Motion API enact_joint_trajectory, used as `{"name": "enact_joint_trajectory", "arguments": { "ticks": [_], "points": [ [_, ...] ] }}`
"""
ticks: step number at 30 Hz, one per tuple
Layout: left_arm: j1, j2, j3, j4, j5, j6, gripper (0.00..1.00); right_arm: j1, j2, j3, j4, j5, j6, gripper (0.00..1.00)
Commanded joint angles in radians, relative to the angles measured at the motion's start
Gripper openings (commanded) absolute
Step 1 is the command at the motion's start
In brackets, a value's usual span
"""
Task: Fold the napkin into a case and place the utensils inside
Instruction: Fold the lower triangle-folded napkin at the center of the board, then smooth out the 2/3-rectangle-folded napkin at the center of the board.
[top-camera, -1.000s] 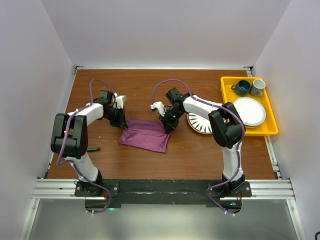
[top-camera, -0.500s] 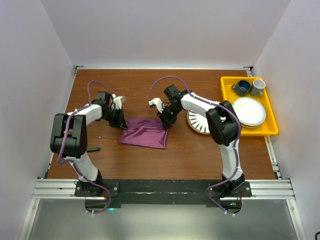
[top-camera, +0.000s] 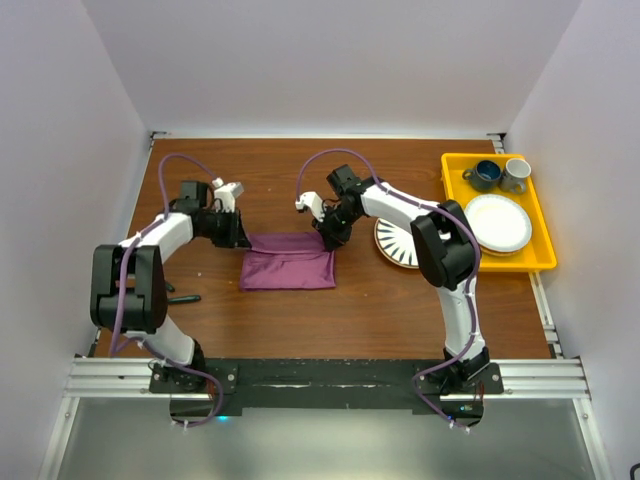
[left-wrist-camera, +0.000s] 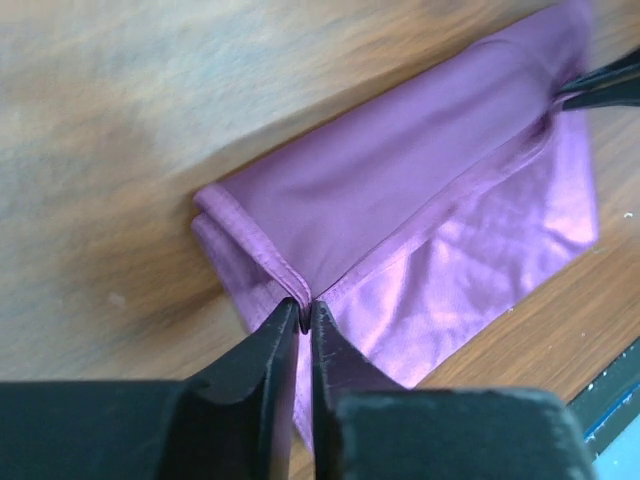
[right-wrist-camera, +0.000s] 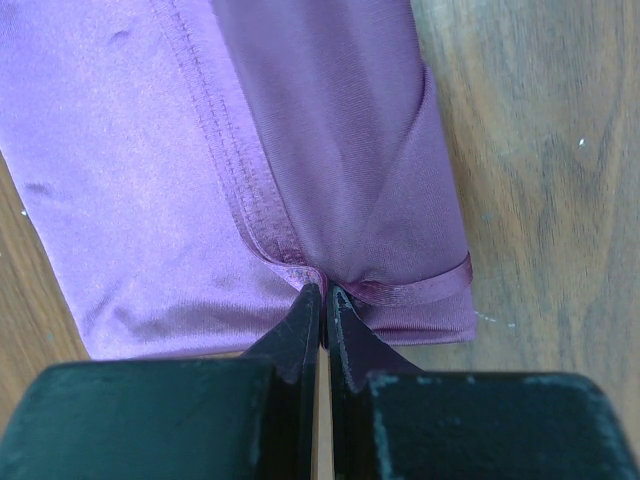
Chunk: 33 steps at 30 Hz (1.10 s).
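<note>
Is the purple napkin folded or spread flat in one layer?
Folded. The napkin lies as a narrow rectangle; wrist views show a hemmed upper layer over the lower one.

Top camera looks down over whole table (top-camera: 400, 300); wrist cameras sit close behind left pincer (left-wrist-camera: 305, 308) and right pincer (right-wrist-camera: 325, 293), sharing napkin (top-camera: 288, 262).

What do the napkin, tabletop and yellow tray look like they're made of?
The napkin looks like woven cloth, plum with a slight satin sheen; the wrist views show a stitched hem and soft folds. The table is wood or wood-look laminate, matte brown with visible grain; I can't tell which. The tray is probably plastic: uniform bright yellow, smooth, with a raised rim.
</note>
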Motion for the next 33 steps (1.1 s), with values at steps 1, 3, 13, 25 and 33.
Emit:
{"name": "enact_joint_trajectory", "arguments": {
  "ticks": [1,3,13,25,33],
  "points": [
    [0.009,-0.167,-0.055,0.227,0.153,-0.048,0.22,0.004,0.024,-0.022,0.008,0.092,-0.093,0.0],
    [0.009,-0.178,-0.052,0.266,0.153,-0.111,0.23,0.005,0.027,-0.017,0.007,0.093,-0.102,0.0],
    [-0.097,-0.019,-0.014,0.395,0.087,-0.269,0.25,0.009,0.03,-0.019,-0.001,0.095,-0.137,0.0],
    [-0.11,0.167,-0.028,0.29,-0.007,-0.251,0.15,0.007,0.026,-0.007,0.006,0.102,-0.157,0.0],
    [-0.105,0.188,-0.054,0.263,-0.033,-0.236,0.11,0.005,-0.086,0.069,-0.108,-0.034,-0.068,0.35]
  ]
}}
